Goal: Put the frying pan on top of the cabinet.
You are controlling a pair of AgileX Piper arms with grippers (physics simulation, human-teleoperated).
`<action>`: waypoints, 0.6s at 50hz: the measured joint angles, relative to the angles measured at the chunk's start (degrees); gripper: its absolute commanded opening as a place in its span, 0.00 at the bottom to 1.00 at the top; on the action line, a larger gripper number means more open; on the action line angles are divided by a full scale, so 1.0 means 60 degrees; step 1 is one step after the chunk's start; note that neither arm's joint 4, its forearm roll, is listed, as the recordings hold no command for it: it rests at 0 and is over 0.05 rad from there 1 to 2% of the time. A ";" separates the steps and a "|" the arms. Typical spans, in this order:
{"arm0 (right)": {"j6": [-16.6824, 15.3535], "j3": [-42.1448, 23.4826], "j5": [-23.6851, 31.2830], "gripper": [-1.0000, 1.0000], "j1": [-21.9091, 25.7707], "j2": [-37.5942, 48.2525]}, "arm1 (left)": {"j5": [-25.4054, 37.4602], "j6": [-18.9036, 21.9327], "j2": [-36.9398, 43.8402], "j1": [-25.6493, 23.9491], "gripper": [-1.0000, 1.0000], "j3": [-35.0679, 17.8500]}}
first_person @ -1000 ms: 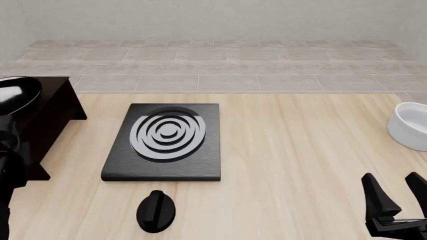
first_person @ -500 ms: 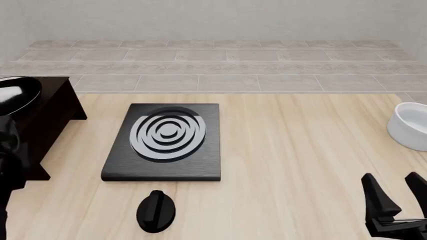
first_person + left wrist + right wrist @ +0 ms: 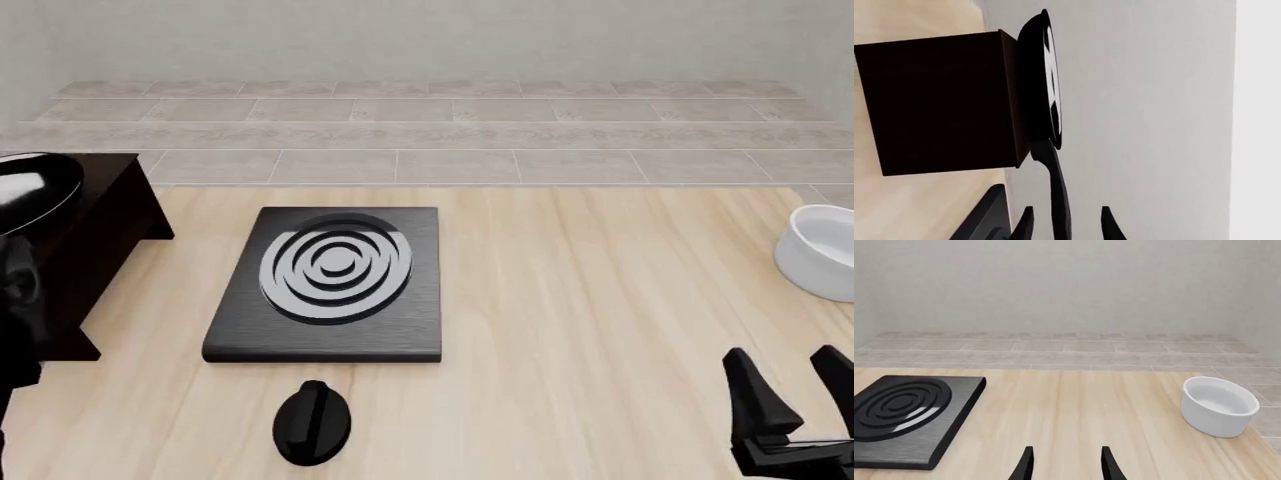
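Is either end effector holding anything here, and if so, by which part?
Nothing. The frying pan sits on the cabinet; the open left end effector straddles its handle.

Simulated kitchen (bare walls): hob slab (image 3: 328, 283), bowl (image 3: 821, 250).

one frying pan (image 3: 30, 192), one cabinet (image 3: 94, 245), one black slab (image 3: 334, 285) with white rings, one small black oval knob (image 3: 312, 423), one white bowl (image 3: 821, 252), and two hands (both only in part in the front view).
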 measured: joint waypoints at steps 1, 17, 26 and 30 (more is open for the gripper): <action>-0.0001 0.0000 0.0001 1.00 0.0001 -0.0002 | -0.0002 0.0000 -0.0006 0.0015 1.00 0.0008; -0.0018 -0.0004 -0.0018 1.00 0.0021 0.0032 | 0.0026 -0.0028 -0.0155 0.0258 1.00 0.0168; -0.0030 -0.0004 0.0002 1.00 0.0036 0.0022 | 0.0082 -0.0082 -0.0365 0.0341 1.00 0.0303; -0.0040 -0.0004 0.0009 1.00 0.0043 0.0016 | 0.0104 -0.0109 -0.0450 0.0369 1.00 0.0362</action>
